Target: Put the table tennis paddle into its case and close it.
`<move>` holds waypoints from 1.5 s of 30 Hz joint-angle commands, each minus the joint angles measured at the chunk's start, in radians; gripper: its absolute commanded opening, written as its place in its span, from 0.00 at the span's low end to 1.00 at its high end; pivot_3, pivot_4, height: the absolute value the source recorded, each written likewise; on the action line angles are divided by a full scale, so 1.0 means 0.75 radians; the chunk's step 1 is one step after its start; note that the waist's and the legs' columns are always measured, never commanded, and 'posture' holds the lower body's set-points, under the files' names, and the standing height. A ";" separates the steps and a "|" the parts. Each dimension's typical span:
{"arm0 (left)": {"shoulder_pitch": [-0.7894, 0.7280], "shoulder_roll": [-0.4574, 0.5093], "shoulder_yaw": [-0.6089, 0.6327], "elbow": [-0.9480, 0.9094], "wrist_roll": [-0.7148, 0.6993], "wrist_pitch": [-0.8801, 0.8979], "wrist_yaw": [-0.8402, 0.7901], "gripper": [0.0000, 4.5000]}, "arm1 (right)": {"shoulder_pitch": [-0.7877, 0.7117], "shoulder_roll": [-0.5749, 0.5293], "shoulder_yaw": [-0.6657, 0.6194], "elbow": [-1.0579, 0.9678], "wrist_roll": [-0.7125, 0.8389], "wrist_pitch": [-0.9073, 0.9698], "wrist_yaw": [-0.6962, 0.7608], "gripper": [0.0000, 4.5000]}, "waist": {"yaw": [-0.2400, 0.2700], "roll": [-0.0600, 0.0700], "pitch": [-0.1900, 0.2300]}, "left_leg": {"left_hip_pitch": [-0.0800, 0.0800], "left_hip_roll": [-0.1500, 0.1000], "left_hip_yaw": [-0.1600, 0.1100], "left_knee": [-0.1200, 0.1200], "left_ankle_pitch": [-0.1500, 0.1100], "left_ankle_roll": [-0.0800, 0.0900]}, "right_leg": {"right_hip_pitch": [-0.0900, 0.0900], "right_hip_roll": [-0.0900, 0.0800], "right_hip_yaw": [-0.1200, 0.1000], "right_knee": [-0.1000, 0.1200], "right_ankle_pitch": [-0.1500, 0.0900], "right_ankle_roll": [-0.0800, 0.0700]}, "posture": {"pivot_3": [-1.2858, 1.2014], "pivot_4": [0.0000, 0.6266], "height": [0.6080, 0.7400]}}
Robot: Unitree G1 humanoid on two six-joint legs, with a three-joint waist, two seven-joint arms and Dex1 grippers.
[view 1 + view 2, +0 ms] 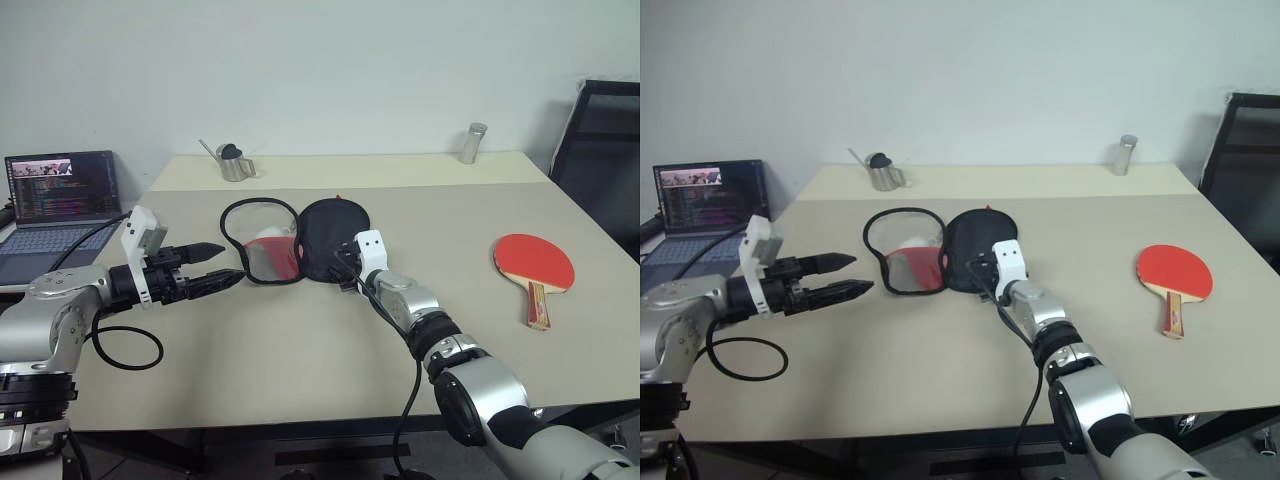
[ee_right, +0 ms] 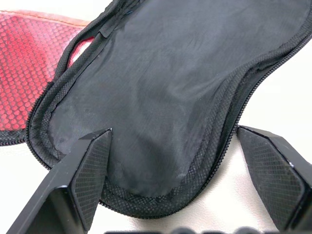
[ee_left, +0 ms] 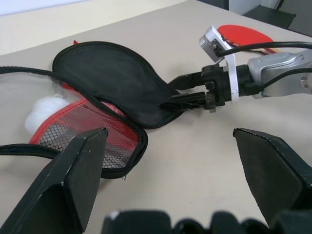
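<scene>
From the head camera, the case [image 1: 300, 243] lies unzipped and spread flat near the middle of the table [image 1: 300, 350], its black half toward 3 o'clock and its clear-and-red mesh half toward 9 o'clock. The table tennis paddle [image 1: 535, 270] rests red face up well apart from it at 3 o'clock, handle pointing toward the near edge. The right pincer [image 1: 345, 268] reaches in from 5 o'clock to the near edge of the black half, while the left pincer [image 1: 222, 265] hovers beside the mesh half at 9 o'clock with its fingers spread and nothing between them. A metal cup [image 1: 236, 162] stands at the far edge at 11 o'clock, a metal canister [image 1: 473, 143] at 1 o'clock, and a laptop [image 1: 62, 200] sits off the table at 9 o'clock. In the left wrist view, the right pincer's tips meet the narrow end of the black half, the paddle behind it. In the right wrist view, the right pincer's fingers [image 2: 92, 170] stand wide apart astride that narrow end, not clamped on it.
</scene>
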 commanded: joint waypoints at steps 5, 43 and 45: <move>0.041 0.016 0.054 -0.068 -0.009 -0.050 -0.007 1.00 | -0.004 0.032 0.012 -0.035 -0.010 0.015 0.045 0.87 | -0.005 0.000 0.000 | 0.000 0.000 0.001 0.000 0.000 0.000 | 0.000 0.000 0.001 0.000 0.000 -0.001 | 0.52 0.24 1.00; -0.104 -0.118 -0.251 -0.243 0.019 -0.110 -0.159 1.00 | 0.553 -0.397 -0.083 -1.459 0.156 1.094 0.187 0.02 | -0.006 -0.001 -0.001 | 0.001 0.010 0.020 0.000 0.000 0.000 | -0.008 0.007 0.015 0.000 0.004 -0.005 | 0.52 0.24 1.00; -0.128 -0.128 -0.266 -0.216 0.034 -0.125 -0.170 1.00 | 0.608 -0.403 -0.124 -1.561 0.176 1.175 0.160 0.02 | -0.003 -0.001 -0.001 | 0.001 0.010 0.019 0.000 0.000 0.000 | -0.008 0.007 0.015 0.000 0.004 -0.005 | 0.52 0.24 1.00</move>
